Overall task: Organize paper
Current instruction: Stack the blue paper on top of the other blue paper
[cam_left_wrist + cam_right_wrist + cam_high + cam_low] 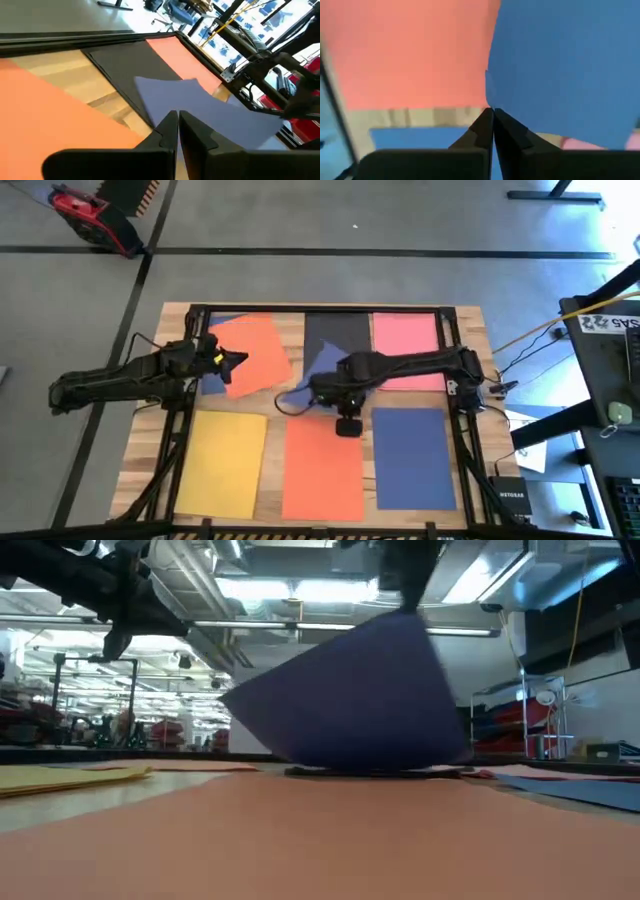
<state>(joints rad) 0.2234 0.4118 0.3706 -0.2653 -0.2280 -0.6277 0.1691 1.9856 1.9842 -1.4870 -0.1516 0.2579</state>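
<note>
Right pincer (pixel 322 392) was clamped on a blue sheet (pixel 318 370), lifted over mid-surface (pixel 470 320). Left pincer (pixel 236 361) closed, empty, above tilted orange sheet (pixel 255 352). Next: likely lower blue at a tilt over the bottom-middle orange sheet.

Only two pieces of writing can be made out, both in the high view and one on the desk, one off its right side. A small black box (pixel 511 502) on the desk's near right corner carries the white word "NETGEAR". A white sheet (pixel 612 324) on the cart beyond the desk's right edge bears large dark digits seen upside down, seemingly "22", though that reading is uncertain.
</note>
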